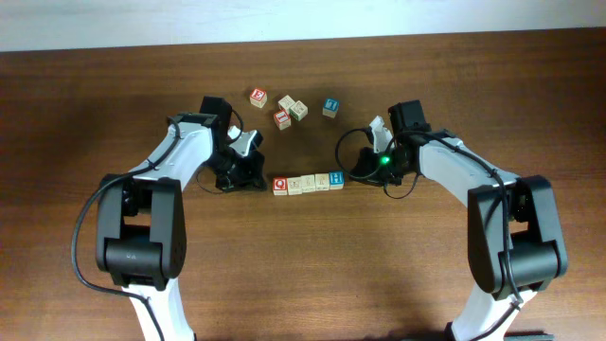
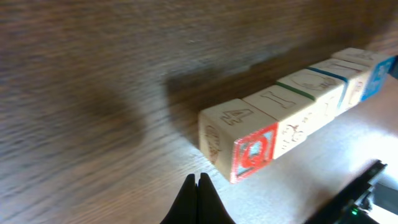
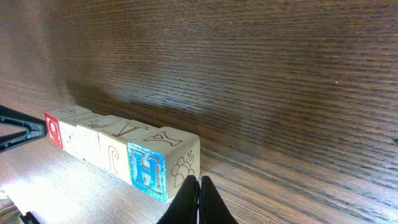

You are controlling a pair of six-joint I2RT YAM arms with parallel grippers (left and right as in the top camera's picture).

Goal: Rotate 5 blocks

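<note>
**Asker:** Where were the task's things, seen from above?

**Describer:** A row of five small pale wooden alphabet cubes (image 1: 309,182) lay end to end near the middle of the dark brown wood-grain tabletop (image 1: 95,85). The row ran almost parallel to the near edge, with one end angled slightly toward the far edge. A red-faced cube (image 2: 252,151) closed one end. Three plain beige cubes (image 2: 292,112) filled the middle. A blue-faced cube printed with an H (image 3: 148,171) closed the angled end. Five more loose alphabet cubes (image 1: 299,111) sat scattered apart from the row, nearer the far edge.

**Asker:** And the arms?

**Describer:** The left end effector (image 2: 199,186) was clenched on nothing, its tips pressed together low over the tabletop just beside the red end. The right end effector (image 3: 199,186) was likewise clenched and empty, at the lower corner of the blue end cube. Whether either tip actually touched the wood could not be told.

**Asker:** How far along was the job?

**Describer:** Judging from the layout, the five cubes were gathered and aligned, with one closed tip posted at each end. That looked like the set-up for swinging the whole row round as one piece. The slight slant suggested only a small turn at most. How much rotation counted as done could not be read from one moment. The turning itself seemed to be what was left, and the loose cubes appeared to play no part.
</note>
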